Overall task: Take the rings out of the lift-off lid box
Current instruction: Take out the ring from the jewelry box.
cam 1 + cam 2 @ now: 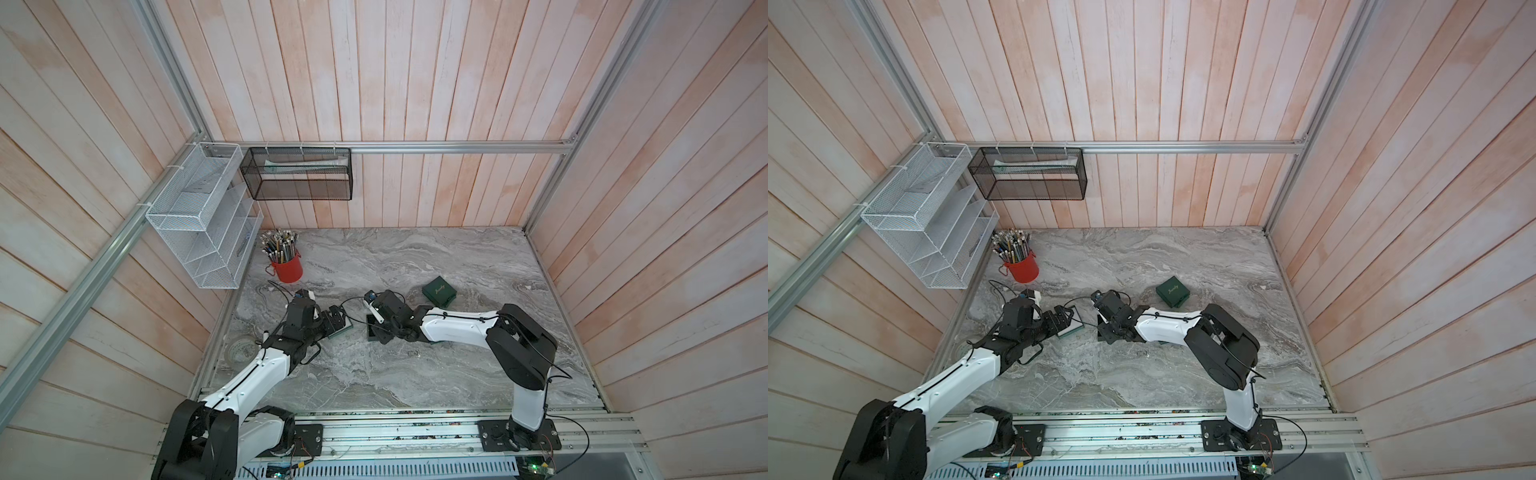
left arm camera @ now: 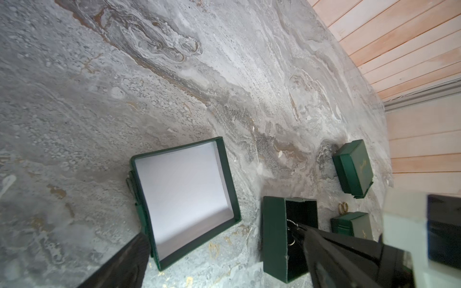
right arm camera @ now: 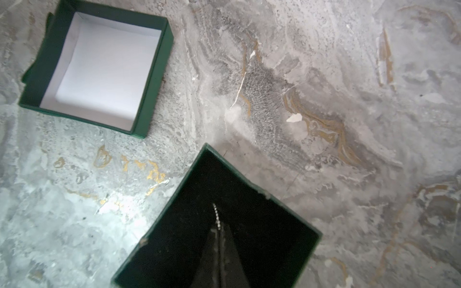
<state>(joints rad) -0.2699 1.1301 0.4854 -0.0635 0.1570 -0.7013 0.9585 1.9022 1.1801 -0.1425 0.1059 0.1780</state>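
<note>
Right wrist view shows the right gripper [image 3: 219, 230] closed inside the open box [image 3: 262, 224], apparently pinching a ring [image 3: 216, 214] that pokes edge-on straight ahead of its tips, while the left gripper [image 1: 340, 322] stands wide by the lid [image 3: 104, 67].

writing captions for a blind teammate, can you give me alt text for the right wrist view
The right hand, shut, reaches into an open green box lined in black, seemingly pinching a thin beaded silvery ring at its tips. A green lid lies upturned nearby, white inside, on the grey marble table.
</note>
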